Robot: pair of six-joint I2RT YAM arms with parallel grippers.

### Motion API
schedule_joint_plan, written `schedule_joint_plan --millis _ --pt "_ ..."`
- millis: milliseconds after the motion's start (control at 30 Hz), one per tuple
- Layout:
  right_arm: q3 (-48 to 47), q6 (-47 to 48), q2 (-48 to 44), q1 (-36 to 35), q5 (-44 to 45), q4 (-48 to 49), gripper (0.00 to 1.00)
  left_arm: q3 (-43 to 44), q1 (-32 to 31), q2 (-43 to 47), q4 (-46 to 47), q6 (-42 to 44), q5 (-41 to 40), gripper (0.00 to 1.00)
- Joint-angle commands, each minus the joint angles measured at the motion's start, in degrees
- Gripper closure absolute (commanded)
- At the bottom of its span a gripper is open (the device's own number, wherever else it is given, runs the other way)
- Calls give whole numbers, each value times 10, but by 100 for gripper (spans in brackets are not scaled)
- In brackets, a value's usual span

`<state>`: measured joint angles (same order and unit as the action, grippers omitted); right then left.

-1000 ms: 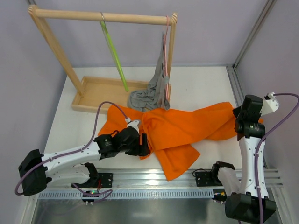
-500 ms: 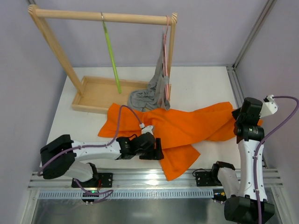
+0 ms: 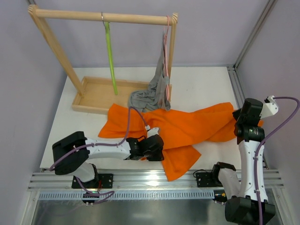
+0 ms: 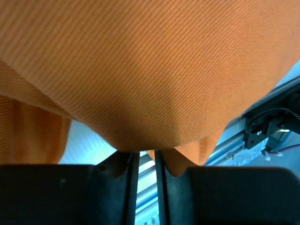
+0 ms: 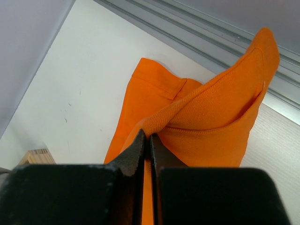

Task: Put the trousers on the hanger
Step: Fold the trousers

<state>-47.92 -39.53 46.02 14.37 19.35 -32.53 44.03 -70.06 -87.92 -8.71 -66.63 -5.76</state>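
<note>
Two claws are gripping the trousers (image 3: 187, 129), which are lying spread across the middle of the table (image 3: 201, 89) and reaching toward its right edge. Left gripper (image 4: 146, 157) is lying low at the garment's near edge, its jaws drawn close and pinching a fold of orange cloth. Right gripper (image 5: 149, 137) is clenching the waistband end near the table's right edge, holding it raised off the surface. Green hanger (image 3: 110, 61) is hanging from the wooden rail (image 3: 103, 17), left of its middle, above the tray (image 3: 96, 91) at the far left corner.
</note>
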Motion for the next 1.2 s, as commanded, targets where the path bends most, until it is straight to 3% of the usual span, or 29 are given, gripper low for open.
schedule_joint_plan --millis 0,33,67,467,767,933,1167 --pt "-2 0 -8 2 19 31 96 22 -3 16 -27 4 -36 85" --pt "-5 2 -8 1 23 30 96 23 -3 22 -38 6 -49 97" --pt "-8 2 -8 2 25 27 96 24 -3 29 -50 7 -57 100" --pt "-121 22 -30 2 82 -79 96 76 -1 253 -377 29 -280 100" --pt "-237 27 -50 2 83 -145 96 150 2 339 -577 -5 -451 100" --pt "-285 26 -59 1 78 -167 96 204 33 343 -640 -7 -539 100" --pt "-307 31 -52 1 84 -170 96 207 132 366 -614 61 -541 100"
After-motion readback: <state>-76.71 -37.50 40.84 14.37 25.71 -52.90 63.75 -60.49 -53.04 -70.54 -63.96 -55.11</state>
